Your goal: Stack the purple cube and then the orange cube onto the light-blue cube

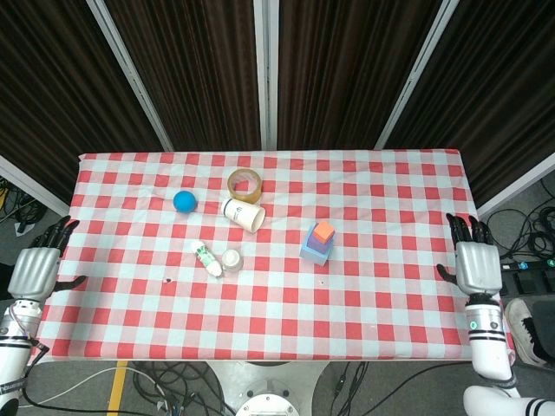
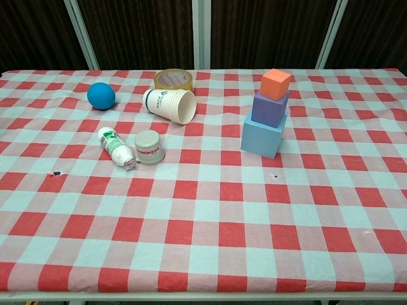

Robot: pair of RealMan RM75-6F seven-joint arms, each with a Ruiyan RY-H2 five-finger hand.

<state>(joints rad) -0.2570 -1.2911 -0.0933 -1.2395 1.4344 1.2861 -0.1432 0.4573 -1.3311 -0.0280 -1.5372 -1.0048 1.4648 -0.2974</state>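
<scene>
On the light-blue cube sit the purple cube and orange cube (stacked); left hand at 9 o'clock and right hand at 3 o'clock, fingers spread, holding nothing.

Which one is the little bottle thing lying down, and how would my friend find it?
Start at the red-and-white checked table and look to its left half, below the blue ball and the tipped-over paper cup. There a small white bottle lies on its side, right beside a short grey jar. It is the only thing with a green label.
</scene>
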